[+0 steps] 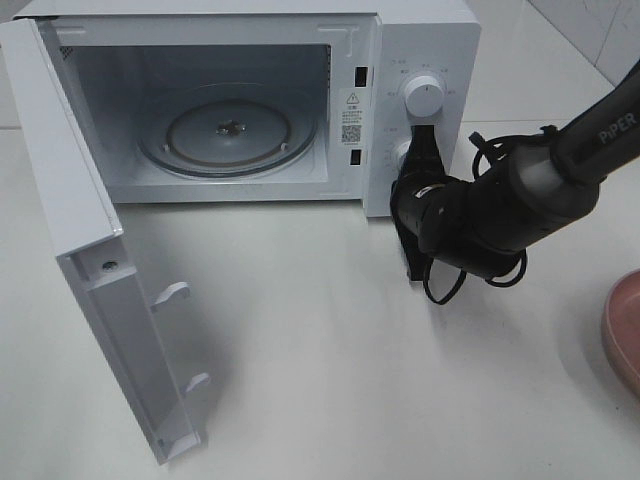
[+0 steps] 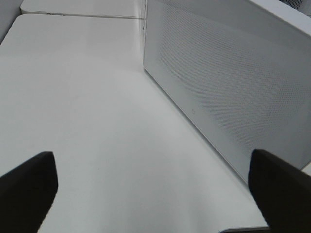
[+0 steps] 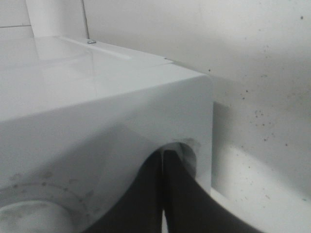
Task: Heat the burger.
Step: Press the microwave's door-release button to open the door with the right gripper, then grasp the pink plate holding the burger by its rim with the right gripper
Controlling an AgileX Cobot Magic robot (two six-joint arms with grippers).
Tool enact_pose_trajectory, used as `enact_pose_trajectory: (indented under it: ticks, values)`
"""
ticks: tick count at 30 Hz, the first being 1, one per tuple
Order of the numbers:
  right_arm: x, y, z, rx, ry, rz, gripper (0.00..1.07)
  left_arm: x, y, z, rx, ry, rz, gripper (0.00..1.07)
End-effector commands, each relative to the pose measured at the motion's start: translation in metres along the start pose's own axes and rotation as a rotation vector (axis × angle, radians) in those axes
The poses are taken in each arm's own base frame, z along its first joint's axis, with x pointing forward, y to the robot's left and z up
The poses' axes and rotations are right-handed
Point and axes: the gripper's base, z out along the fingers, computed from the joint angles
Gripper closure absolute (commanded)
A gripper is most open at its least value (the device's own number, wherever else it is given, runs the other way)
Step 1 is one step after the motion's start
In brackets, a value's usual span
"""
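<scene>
A white microwave (image 1: 440, 50) stands at the back of a white desk (image 1: 330, 340), seen from high up. Its door (image 1: 80, 210) is swung fully open toward the left. The chamber is empty: only the bare glass turntable (image 1: 228, 128) lies inside.

The burger is not visible in any view. At the far right edge of the high view is a slice of a pink plate (image 1: 625, 330), well apart from the microwave. The part that shows is bare. Whether the burger sits on the hidden part cannot be told.

The right arm (image 1: 540, 190) reaches in from the right to the control panel. The right jaws are shut, with nothing between them. Their tips are at the lower knob (image 1: 403, 155), just below the upper knob (image 1: 424, 95). The right wrist view shows the closed tips against the microwave's front corner, but whether they press the knob is unclear.

The left jaws stand wide open and hold nothing. Their dark fingertips (image 2: 29, 184) frame bare desk, with the door's perforated outer face (image 2: 233, 82) just beside them.

Progress looks early. The door is open, so the chamber is ready. Still to do, by my reading: fetch the burger, set it on the turntable, close the door and turn the timer. With the door open, the right jaws at the knob seem ahead of the sequence.
</scene>
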Motion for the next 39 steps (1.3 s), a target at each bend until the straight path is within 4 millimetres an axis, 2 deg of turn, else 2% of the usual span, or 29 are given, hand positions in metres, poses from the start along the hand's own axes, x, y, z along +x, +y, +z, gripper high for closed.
enact_pose_trajectory:
  ticks: [1,13,19,21,22,24,25,27,28,29,30,31,32,33,34,35,36,39]
  values:
    - [0.001,0.029,-0.009,-0.155,0.022,-0.059,1.07,0.001,0.0,-0.002,0.001,-0.027,-0.002,0.07]
    - [-0.006,0.006,-0.046,-0.011,0.103,-0.162,1.07,0.001,0.0,-0.002,0.001,-0.027,-0.002,0.07]
    - [-0.011,0.004,-0.061,0.052,0.144,-0.247,1.07,0.001,0.0,-0.002,0.001,-0.027,-0.002,0.07]
    - [-0.012,0.007,-0.07,0.067,0.179,-0.395,1.07,0.001,0.0,-0.002,0.001,-0.027,-0.002,0.07]
    - [-0.012,0.007,-0.07,0.067,0.179,-0.395,1.07,0.001,0.0,-0.002,0.001,-0.027,-0.002,0.07]
    - [-0.011,0.013,-0.077,0.065,0.219,-0.578,1.07,0.001,0.0,-0.002,0.001,-0.027,-0.002,0.07]
    - [-0.011,0.013,-0.077,0.065,0.219,-0.578,1.07,0.001,0.0,-0.002,0.001,-0.027,-0.002,0.07]
    - [-0.011,0.022,-0.083,0.026,0.242,-0.804,1.07,0.001,0.0,-0.002,0.001,-0.027,-0.002,0.07]
    - [-0.011,0.022,-0.083,0.026,0.242,-0.804,1.07,0.001,0.0,-0.002,0.001,-0.027,-0.002,0.07]
    - [-0.011,0.027,-0.088,-0.002,0.259,-0.969,1.07,0.001,0.0,-0.002,0.001,-0.027,-0.002,0.07]
    - [-0.011,0.027,-0.088,-0.002,0.259,-0.969,1.07,0.001,0.0,-0.002,0.001,-0.027,-0.002,0.07]
    - [-0.011,0.03,-0.093,-0.017,0.288,-1.113,1.06,0.001,0.0,-0.002,0.001,-0.027,-0.002,0.07]
    - [-0.011,0.032,-0.095,-0.026,0.304,-1.19,1.06,0.001,0.0,-0.002,0.001,-0.027,-0.002,0.07]
    - [-0.011,0.032,-0.095,-0.026,0.304,-1.19,1.06,0.001,0.0,-0.002,0.001,-0.027,-0.002,0.07]
    - [-0.01,0.034,-0.1,-0.04,0.342,-1.32,1.06,0.001,0.0,-0.002,0.001,-0.027,-0.002,0.07]
    - [-0.01,0.034,-0.1,-0.04,0.342,-1.32,1.06,0.001,0.0,-0.002,0.001,-0.027,-0.002,0.07]
    - [-0.01,0.035,-0.105,-0.05,0.384,-1.421,1.05,0.001,0.0,-0.002,0.001,-0.027,-0.002,0.07]
    - [-0.008,0.036,-0.113,-0.053,0.463,-1.509,1.05,0.001,0.0,-0.002,0.001,-0.027,-0.002,0.07]
